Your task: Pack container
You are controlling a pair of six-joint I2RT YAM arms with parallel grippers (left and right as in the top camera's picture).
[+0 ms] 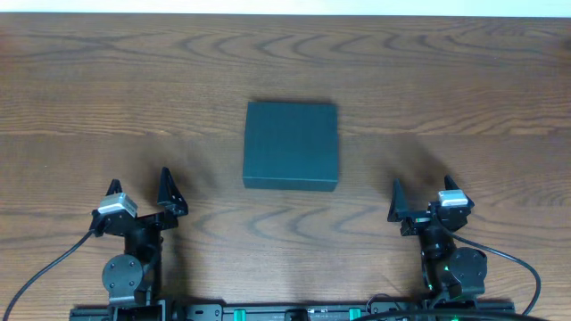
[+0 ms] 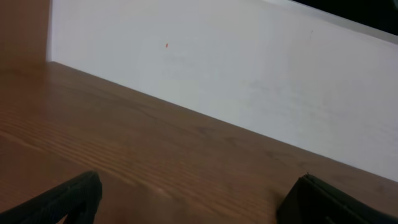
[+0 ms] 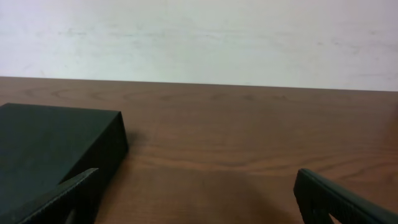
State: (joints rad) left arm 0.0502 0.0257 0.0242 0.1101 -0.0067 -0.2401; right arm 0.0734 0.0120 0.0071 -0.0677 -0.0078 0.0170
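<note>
The dark teal-green container lies shut and flat in the middle of the wooden table; its far right corner also shows in the right wrist view. My left gripper rests open near the front left, well apart from the container, with only bare wood between its fingers. At the front right my right gripper is open too, holding nothing, a short way right of the container and nearer the front edge.
The wooden table runs back to a white wall. Both arm bases and their cables sit along the front edge.
</note>
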